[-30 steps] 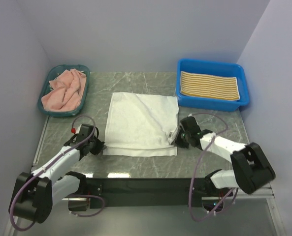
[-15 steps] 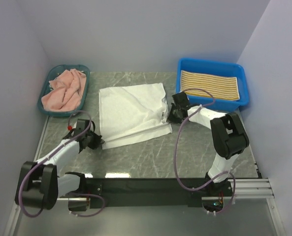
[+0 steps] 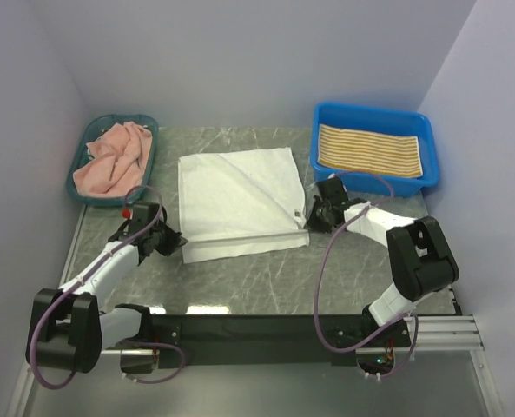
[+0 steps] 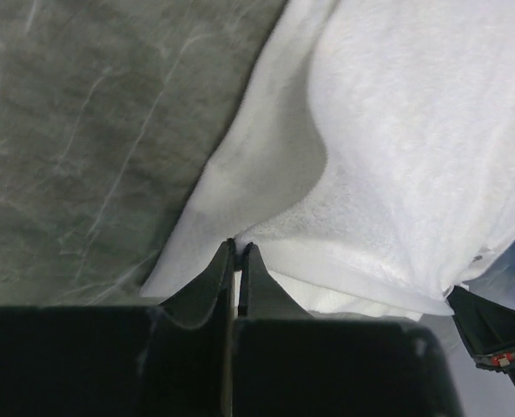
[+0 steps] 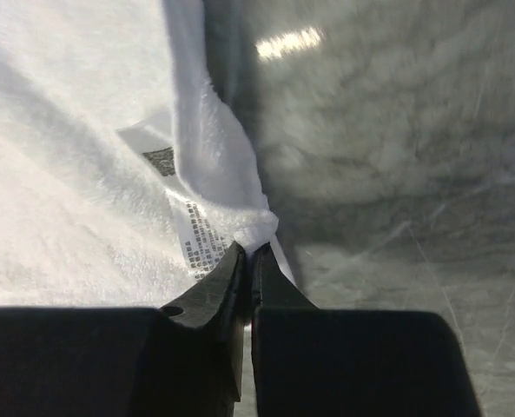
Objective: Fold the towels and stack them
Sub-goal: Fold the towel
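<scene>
- The left fingers (image 4: 231, 265) are pressed together on the near left corner of the white towel (image 3: 240, 195). A thin edge of terry is pinched between the tips, and another layer of the same cloth shows underneath.
- The right fingers (image 5: 240, 265) are likewise clamped on that towel, at its near right corner, just beside the sewn-in label (image 5: 188, 230).
- Between the two grips the white towel lies spread over the middle of the counter (image 3: 266, 278), closer to the far edge than the near one. A narrow band along its near side looks doubled (whether that is a finished fold or only a lifted hem, I cannot tell).
- In the far left corner a teal basket (image 3: 76, 184) holds the pink towel (image 3: 114, 161), crumpled and unfolded.
- In the far right corner a blue bin (image 3: 370, 113) holds the yellow-and-white striped towel (image 3: 370, 149), lying flat and folded.
- No dark-and-white striped towel shows in any view.
- Progress, as I judge it: one towel is folded and in its bin, the white one is mid-fold with both near corners held, and the pink one is untouched.
- Left to do: finish folding the white towel, stack it on the striped one, then fetch, fold and stack the pink.
</scene>
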Robot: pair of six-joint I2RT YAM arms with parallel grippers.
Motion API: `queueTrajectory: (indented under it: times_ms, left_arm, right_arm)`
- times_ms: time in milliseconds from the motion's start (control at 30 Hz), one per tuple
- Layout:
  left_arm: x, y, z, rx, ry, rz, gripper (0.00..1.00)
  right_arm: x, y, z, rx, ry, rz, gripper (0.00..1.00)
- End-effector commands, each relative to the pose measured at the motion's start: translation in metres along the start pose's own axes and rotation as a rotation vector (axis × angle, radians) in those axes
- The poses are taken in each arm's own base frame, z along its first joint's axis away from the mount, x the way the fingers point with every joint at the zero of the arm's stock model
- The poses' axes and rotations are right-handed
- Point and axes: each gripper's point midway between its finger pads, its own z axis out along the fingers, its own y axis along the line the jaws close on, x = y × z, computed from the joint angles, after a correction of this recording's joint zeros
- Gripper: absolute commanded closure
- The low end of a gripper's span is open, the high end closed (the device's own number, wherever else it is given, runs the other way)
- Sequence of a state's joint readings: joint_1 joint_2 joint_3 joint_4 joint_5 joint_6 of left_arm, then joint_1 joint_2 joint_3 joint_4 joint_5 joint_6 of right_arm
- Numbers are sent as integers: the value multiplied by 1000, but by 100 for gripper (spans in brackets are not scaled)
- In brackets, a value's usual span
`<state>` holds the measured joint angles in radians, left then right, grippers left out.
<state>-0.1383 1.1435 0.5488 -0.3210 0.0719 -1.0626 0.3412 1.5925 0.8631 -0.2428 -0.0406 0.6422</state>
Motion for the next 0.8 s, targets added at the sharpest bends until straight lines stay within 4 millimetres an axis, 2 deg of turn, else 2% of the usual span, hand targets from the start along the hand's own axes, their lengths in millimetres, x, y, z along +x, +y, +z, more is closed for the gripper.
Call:
queueTrajectory:
  times_ms: [0,133,233,267,300,333,367,433,467,567,600,667,733,767]
  left_arm:
    - [6,30,6,-67,-4,18,100]
    - [14,45,11,-109,17,25,100]
    - [5,38,4,-105,-18,29,100]
    - [1,33,0,-99,-27,32,100]
    - [-8,18,-6,-67,-47,40,100]
    - [-15,17,-9,-88,-73,47,100]
    - [-29,1,-16,-67,-111,51,100]
    - [-42,-11,-22,-65,-136,67,100]
    - [-53,-25,-29,-53,-153,80,100]
    - [-76,-43,-43,-46,-202,84,100]
    - [-86,-51,-52,-43,-224,95,100]
    - [-93,-58,-62,-37,-249,101,100]
    - [-94,-60,-69,-20,-265,101,99]
    - [-87,-52,-68,-21,-257,92,99]
  right_arm:
    - [9,-27,11,68,-8,36,100]
    - [16,-32,18,82,11,40,100]
    - [4,-29,9,88,-17,28,100]
    - [-4,-25,3,84,-41,26,100]
    - [-12,-21,-3,85,-55,14,100]
    - [-20,-18,-9,83,-74,8,100]
    - [-30,-15,-17,88,-105,6,100]
    - [-49,-4,-33,79,-146,-5,100]
    - [-66,6,-48,59,-197,-4,100]
    - [-81,16,-76,34,-247,-7,100]
    - [-83,19,-84,25,-255,-7,100]
    - [-87,23,-101,-4,-288,-1,100]
    - [-77,23,-108,-47,-288,17,100]
    - [-63,16,-101,-41,-261,29,100]
